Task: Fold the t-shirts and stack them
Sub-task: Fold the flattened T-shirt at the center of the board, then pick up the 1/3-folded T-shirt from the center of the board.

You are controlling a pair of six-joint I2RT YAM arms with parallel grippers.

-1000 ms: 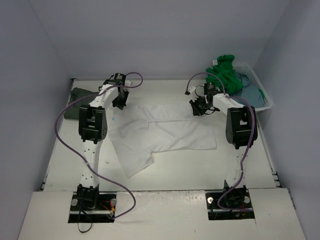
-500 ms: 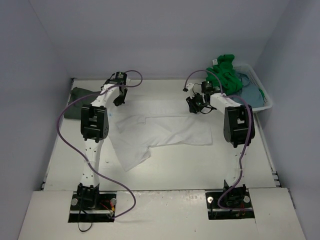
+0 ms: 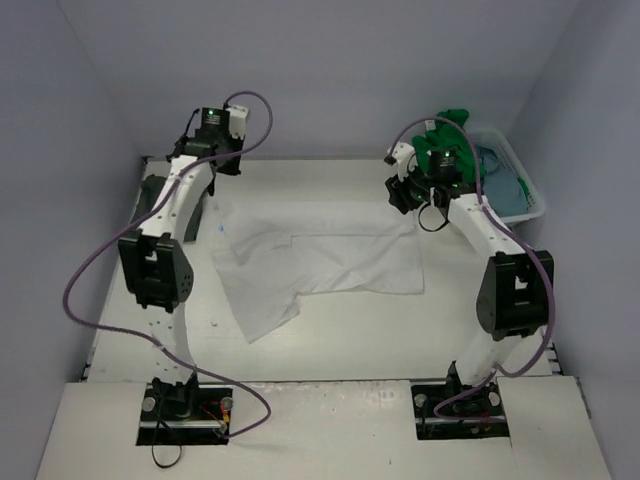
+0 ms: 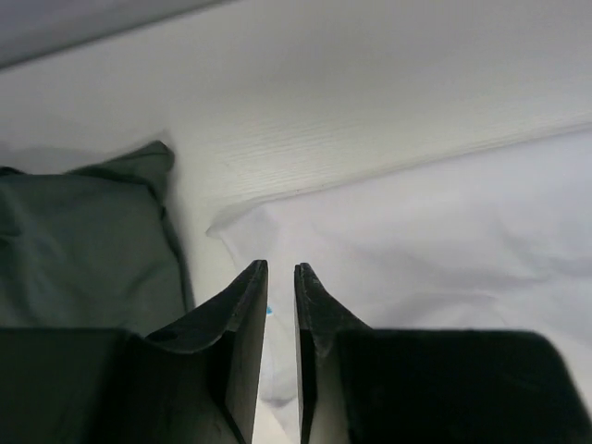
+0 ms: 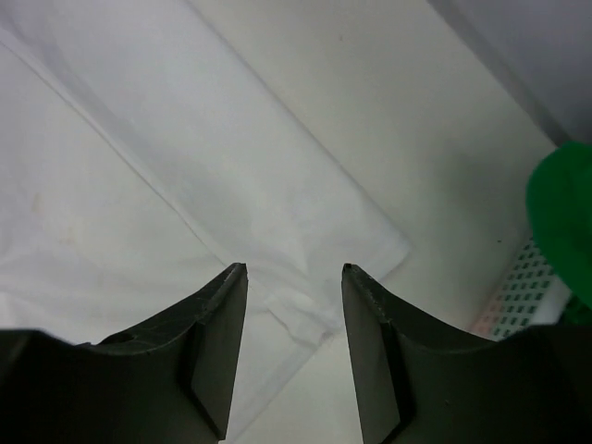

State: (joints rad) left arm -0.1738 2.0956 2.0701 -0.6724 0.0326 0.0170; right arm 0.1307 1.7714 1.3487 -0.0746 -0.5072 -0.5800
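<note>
The white t-shirt (image 3: 340, 262), dark grey t-shirt (image 4: 83, 240) and green t-shirt (image 5: 564, 213) are plain.

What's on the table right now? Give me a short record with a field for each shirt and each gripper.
white t-shirt: spread on the table, partly folded, one sleeve pointing near-left
dark grey t-shirt: at the far left edge, beside the white one's corner
green t-shirt: heaped on the basket, far right
blue-grey t-shirt: in the basket
left gripper: narrow gap, empty, above the white shirt's far left corner
right gripper: open, empty, above its far right corner
</note>
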